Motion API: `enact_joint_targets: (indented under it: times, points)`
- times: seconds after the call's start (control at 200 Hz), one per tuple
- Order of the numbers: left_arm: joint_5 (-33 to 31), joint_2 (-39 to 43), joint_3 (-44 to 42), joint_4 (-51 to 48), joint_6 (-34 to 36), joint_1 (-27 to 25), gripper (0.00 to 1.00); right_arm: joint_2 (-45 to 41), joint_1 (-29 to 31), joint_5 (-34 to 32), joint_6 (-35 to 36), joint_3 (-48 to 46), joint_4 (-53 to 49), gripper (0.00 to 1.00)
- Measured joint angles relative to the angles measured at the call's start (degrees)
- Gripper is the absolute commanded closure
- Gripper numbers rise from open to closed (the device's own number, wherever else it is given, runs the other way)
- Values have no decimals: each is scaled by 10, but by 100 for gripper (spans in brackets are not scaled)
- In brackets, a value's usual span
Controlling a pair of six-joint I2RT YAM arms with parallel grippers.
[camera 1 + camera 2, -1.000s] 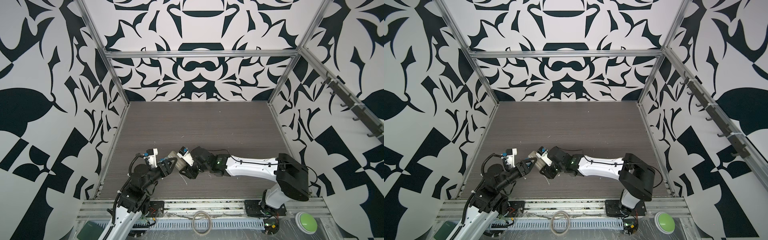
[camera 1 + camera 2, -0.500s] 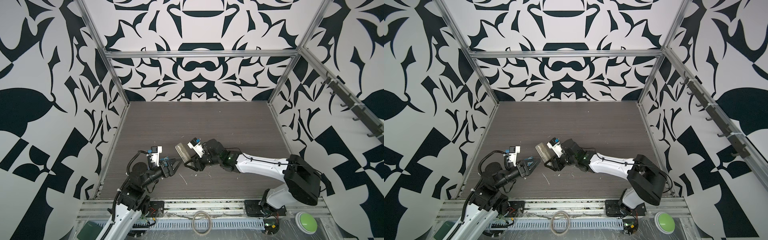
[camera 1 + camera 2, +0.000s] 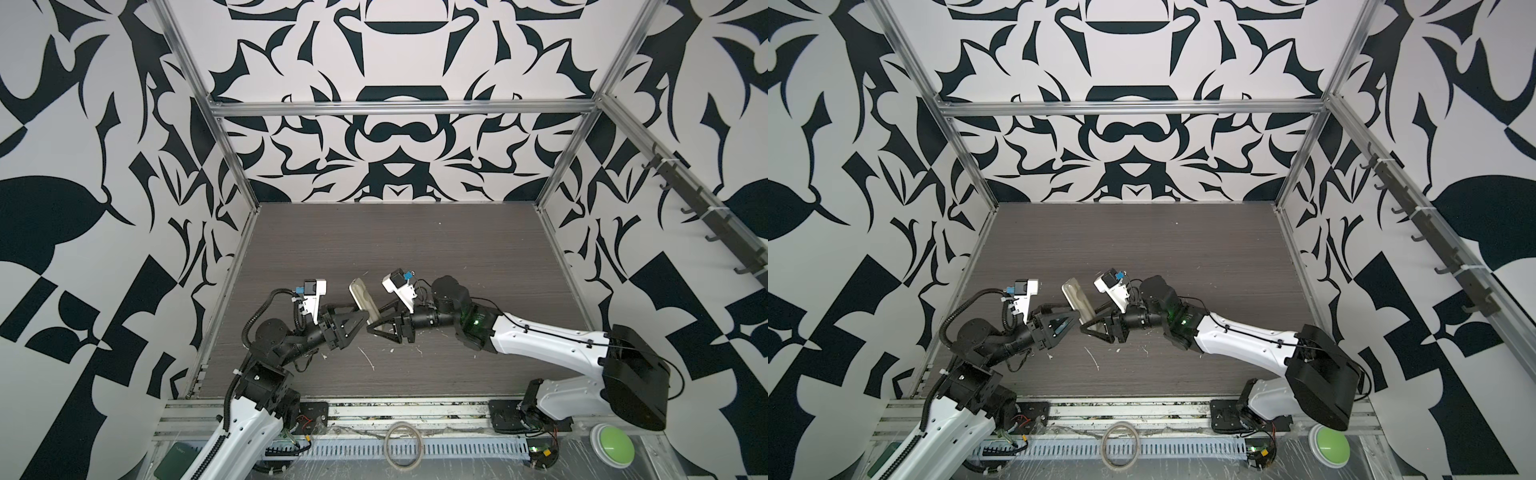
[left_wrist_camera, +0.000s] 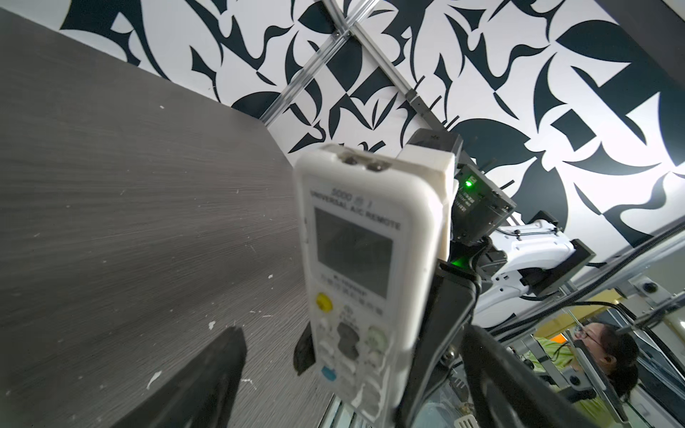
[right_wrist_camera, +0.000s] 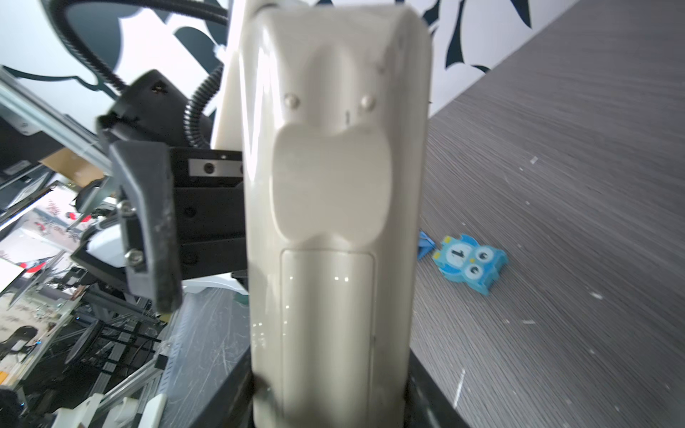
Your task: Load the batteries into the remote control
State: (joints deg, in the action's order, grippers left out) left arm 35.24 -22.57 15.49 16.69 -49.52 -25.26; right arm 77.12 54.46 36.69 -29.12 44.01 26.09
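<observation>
With the left gripper (image 3: 360, 323) spread open, the right gripper (image 3: 379, 326) clamped the remote control (image 3: 360, 294) seemingly by one end only, so it might pivot loose.

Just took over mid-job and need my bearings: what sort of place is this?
Probably a lab robot test cell: patterned wall panels on an aluminium frame, a green button at the front, cluttered workshop beyond.
</observation>
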Motion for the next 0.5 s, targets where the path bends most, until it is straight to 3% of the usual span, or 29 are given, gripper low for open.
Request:
enact_joint_targets:
  times: [0.285, 0.5]
  points:
    - [24, -24, 19, 50, -4, -9, 6, 0, 0, 40, -35, -2, 43, 100]
    - [27, -38, 19, 79, -11, -23, 12, 0, 0, 61, -53, -2, 73, 100]
